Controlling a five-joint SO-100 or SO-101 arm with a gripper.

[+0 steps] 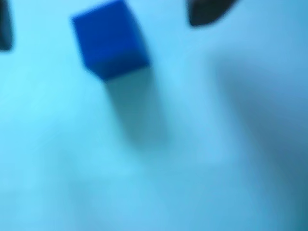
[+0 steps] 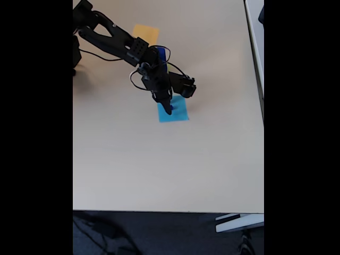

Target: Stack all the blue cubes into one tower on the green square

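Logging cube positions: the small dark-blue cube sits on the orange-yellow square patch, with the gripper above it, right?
Not quite. The small dark-blue cube sits on the flat light-blue square patch, as the wrist view shows; the orange-yellow square patch lies farther back in the fixed view. The gripper is above it.

In the fixed view a pale beige tabletop (image 2: 159, 170) takes up most of the frame, smooth and evenly lit, with soft shadow toward 10 o'clock. Its near edge runs along 6 o'clock, and below it lies a dark floor (image 2: 159, 234) with a few cables (image 2: 95, 234) at 7 o'clock. At 5 o'clock a white furniture piece (image 2: 239, 223) juts in. A second pale surface (image 2: 256, 32) borders the tabletop at 2 o'clock
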